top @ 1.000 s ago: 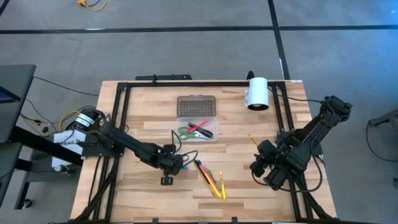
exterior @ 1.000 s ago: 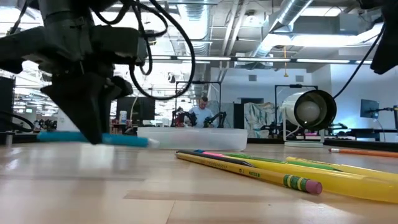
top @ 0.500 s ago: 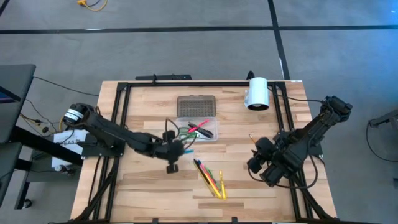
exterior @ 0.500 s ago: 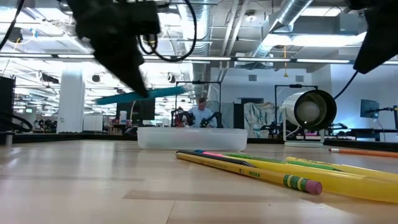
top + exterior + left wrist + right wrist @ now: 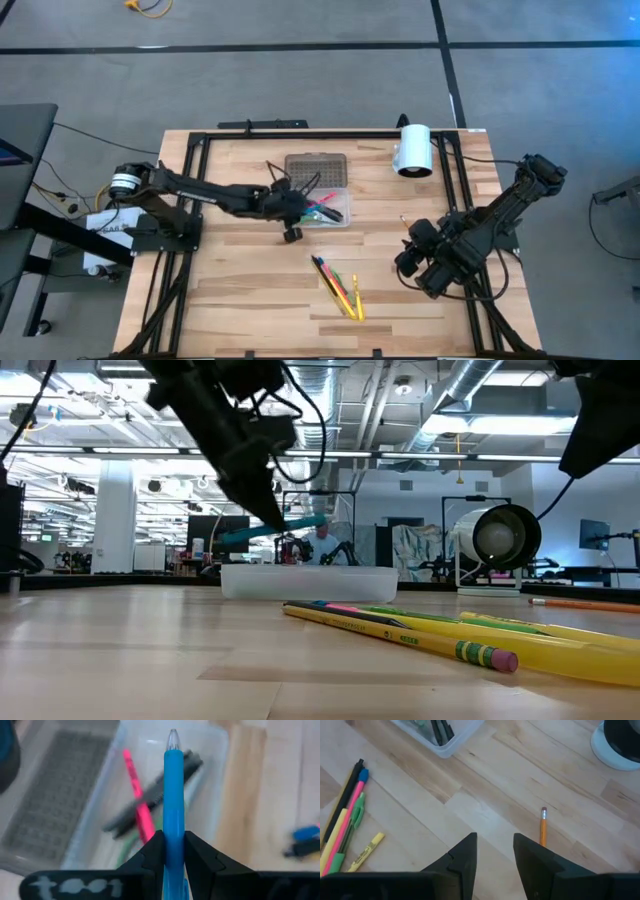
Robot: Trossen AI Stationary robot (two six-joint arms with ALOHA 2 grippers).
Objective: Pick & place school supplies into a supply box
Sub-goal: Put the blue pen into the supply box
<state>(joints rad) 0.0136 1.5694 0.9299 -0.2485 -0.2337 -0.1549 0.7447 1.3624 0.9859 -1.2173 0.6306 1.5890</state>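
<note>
Left gripper is clamped on the blue pen, and the pen points straight out ahead of its fingers, raised above the table. Directly beneath and ahead of it sits the supply box, open. Inside, under the pen's tip, a pink pen and a dark grey one cross each other, with something green just showing below them; all of that is smeared, so the details are hard to make out. The dotted lid lies just beyond the box, on the side farther from the gripper. From the low camera the pen hangs over the box's clear wall, but the gripper itself blurs into dark cabling there.

Right gripper waits off at the table's right side, its fingers parted with nothing between them. An orange pencil lies just ahead of it, its lower end cut off behind a finger. Off to one side of it lies a loose bunch of pens and pencils, black, pink, green and yellow. The white cylinder stands beyond, partly cropped in the right wrist view.
</note>
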